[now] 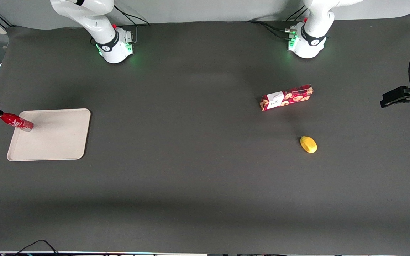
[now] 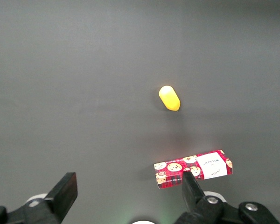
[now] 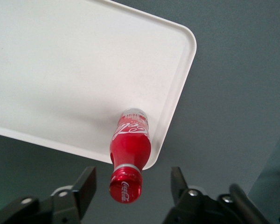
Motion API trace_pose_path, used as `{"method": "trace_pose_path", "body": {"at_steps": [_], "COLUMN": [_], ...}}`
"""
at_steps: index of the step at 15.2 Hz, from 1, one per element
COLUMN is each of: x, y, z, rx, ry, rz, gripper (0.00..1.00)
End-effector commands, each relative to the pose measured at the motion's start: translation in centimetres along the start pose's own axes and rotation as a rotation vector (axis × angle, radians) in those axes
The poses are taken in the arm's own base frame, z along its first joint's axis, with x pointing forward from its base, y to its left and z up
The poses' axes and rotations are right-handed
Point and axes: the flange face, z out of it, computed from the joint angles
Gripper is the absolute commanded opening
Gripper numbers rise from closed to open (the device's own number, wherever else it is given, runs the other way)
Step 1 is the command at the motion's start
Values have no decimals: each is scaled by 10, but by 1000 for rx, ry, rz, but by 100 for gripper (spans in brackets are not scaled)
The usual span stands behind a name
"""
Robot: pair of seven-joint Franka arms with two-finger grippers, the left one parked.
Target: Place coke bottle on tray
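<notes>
Right, notes from the remote desk, working outward from the wrist. Clock is read on the front view, twelve toward the arm bases.

- Gripper [image 3: 133,171]: fingers spread wide, one on either side of the cap and touching neither side. It hangs just above the coke bottle [image 3: 129,144], which it is not clamping.
- Coke bottle: base down on the tray [image 3: 60,70], close inside the rim at roughly the tray's ten o'clock corner. On the front view it reads as leaning. That is probably the camera angle, though I can't rule out a slight tilt.
- Tray sits at the working arm's end of the table.
- Well apart, toward the parked arm's end, lies a yellow lemon-like object [image 1: 308,144]. The red cookie box [image 1: 286,97] is at about its eleven o'clock, farther from the front camera. Neither matters for this job.

Step in hand, as I judge it: placement is made and the release looks done.

Next move calls for a straight lift clear of the cap with the fingers kept wide. Any sideways drift could clip the neck and topple the bottle over the nearby rim.
</notes>
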Motion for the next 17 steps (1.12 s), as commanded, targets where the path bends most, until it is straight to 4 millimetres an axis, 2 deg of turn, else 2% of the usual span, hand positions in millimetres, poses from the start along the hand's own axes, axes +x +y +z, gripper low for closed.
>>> {"method": "trace_pose_path", "body": {"at_steps": [1, 4, 7, 11, 14, 17], "x": [2, 5, 15, 21, 36, 44], "y": [-2, -5, -6, -24, -57, -106], "z": [-8, -25, -71, -139, -200, -258], "rx": [4, 33, 69, 77, 82, 61], "ry": [31, 37, 23, 0, -4, 26], "rz": [-21, -18, -13, 25, 40, 44], "gripper": [100, 100, 100, 100, 100, 100]}}
